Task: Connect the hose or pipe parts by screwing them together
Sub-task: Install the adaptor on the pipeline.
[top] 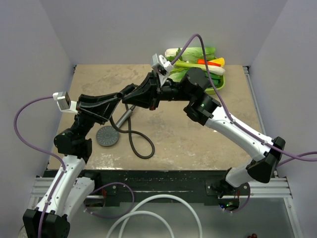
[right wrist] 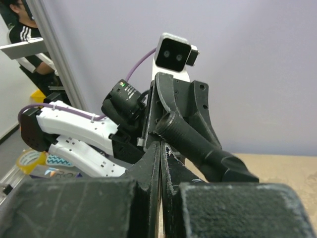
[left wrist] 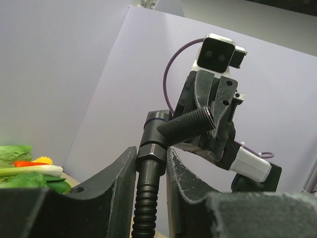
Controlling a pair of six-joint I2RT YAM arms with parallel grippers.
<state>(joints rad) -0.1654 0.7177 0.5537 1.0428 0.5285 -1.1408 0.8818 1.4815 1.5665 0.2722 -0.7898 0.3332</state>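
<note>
Above the middle of the tabletop (top: 198, 144) the two arms meet nose to nose, with the fitting (left wrist: 179, 127) held in the air between them. The left hand (left wrist: 151, 151) pinches it at the lower collar, where the hose (left wrist: 145, 206) enters. The hose hangs straight down between the fingers, and the threaded side branch juts toward the right hand (right wrist: 160, 145). That grip seems chosen to leave the thread bare and facing the other arm, with no left finger in the way of a part turning onto it.

The right hand is pressed together with nothing between its fingers. Its tips lie just beside the branch, and I cannot tell whether they touch it. Shut tips there look more like a prop or a nudge against the branch than a grasp.

The head (top: 106, 135) lies flat on the tabletop under the left arm, well apart from the fitting, its handle slanting up toward the raised hands. Near it the hose makes a slack loop on the tabletop, which probably gives the lifted end room to twist without dragging the head. Whether the hose's other end is already joined to the handle is hidden by the arm. If it is not, the right hand would have to spread and fetch the head.
</note>
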